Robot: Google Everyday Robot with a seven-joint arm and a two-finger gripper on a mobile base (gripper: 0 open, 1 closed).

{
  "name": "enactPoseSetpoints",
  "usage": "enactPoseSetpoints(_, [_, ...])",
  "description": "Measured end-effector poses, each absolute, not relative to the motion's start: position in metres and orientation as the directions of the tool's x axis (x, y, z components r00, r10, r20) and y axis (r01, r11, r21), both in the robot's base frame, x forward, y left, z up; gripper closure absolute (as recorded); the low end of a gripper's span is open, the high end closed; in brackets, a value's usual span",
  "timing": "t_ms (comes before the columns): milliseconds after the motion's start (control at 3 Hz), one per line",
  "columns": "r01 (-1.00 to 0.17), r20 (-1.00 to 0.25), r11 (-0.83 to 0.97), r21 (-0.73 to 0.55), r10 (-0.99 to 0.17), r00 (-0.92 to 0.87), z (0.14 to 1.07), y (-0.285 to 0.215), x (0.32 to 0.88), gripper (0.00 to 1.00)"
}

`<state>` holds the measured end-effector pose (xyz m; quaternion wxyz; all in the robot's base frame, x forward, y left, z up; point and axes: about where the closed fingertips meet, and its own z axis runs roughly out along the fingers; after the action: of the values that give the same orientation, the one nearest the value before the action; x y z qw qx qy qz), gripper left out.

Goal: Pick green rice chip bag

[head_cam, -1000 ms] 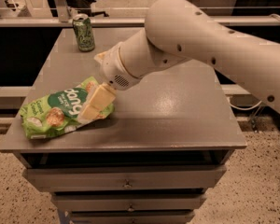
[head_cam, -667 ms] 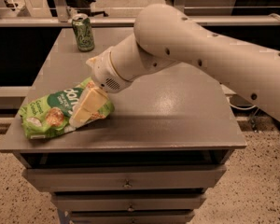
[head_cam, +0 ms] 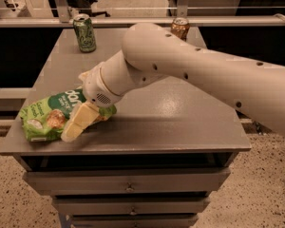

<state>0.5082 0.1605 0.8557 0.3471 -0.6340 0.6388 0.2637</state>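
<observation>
The green rice chip bag (head_cam: 43, 114) lies flat near the front left corner of the grey cabinet top (head_cam: 171, 113). It is bright green and crinkly, with a dark-green patch with white lettering and pictured chips. My gripper (head_cam: 75, 128) reaches down from the right and rests over the bag's right half, touching it. My arm's wrist hides the bag's far right end. The bag is on the surface, not lifted.
A green drink can (head_cam: 84, 33) stands at the back left of the cabinet top. A brown can (head_cam: 180, 27) stands at the back, partly behind my arm (head_cam: 190, 65). The cabinet has drawers (head_cam: 128, 186) below. A rail runs behind.
My arm has swung left and lower, and the gripper has slid further over the bag toward the front edge. The bag has stayed in place.
</observation>
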Motion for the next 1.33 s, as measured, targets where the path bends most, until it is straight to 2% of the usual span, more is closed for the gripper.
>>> enactPoseSetpoints(667, [-0.992, -0.769, 0.079, -0.103, -0.639, 0.029, 0.841, 0.164, 0.508, 0.40])
enactPoseSetpoints(1333, [-0.984, -0.768, 0.122, -0.130, -0.640, 0.022, 0.847, 0.153, 0.515, 0.87])
